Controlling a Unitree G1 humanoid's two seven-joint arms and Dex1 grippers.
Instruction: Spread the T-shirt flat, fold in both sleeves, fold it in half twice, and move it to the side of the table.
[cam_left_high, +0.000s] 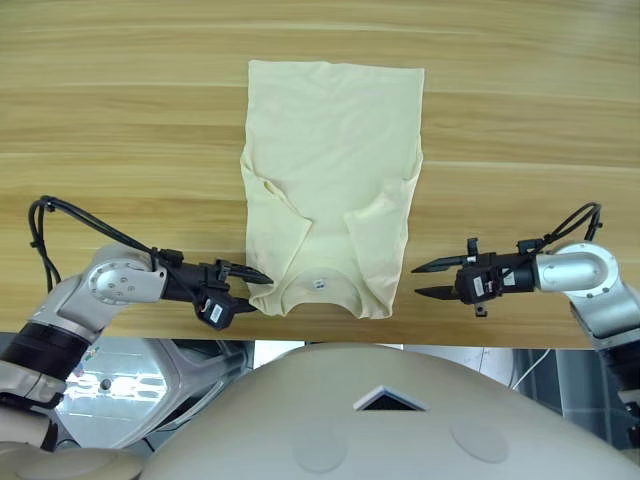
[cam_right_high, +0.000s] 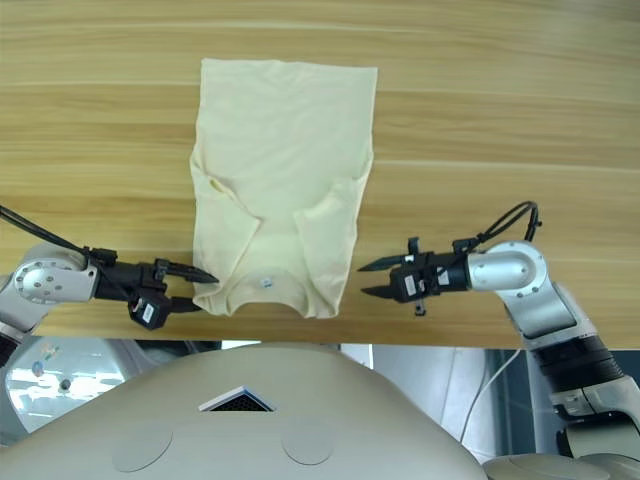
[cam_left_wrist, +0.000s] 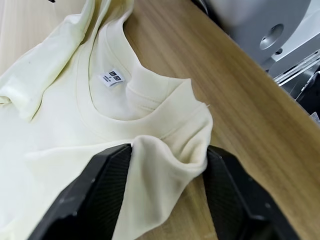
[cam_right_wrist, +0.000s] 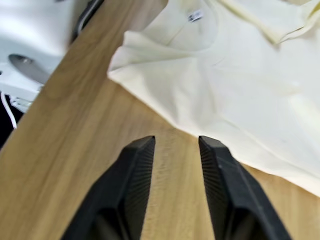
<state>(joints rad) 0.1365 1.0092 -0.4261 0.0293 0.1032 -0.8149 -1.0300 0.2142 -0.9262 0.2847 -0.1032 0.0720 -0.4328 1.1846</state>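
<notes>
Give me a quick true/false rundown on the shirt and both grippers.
1. Both sleeves are folded in over the shirt. True.
2. The right gripper grips the shirt. False: it is open over bare table, beside the shirt's edge and apart from it.
3. A shoulder corner of the shirt lies between the left gripper's fingers. True.
4. The collar points away from the robot. False: it lies at the table's near edge, and the hem is on the far side.
</notes>
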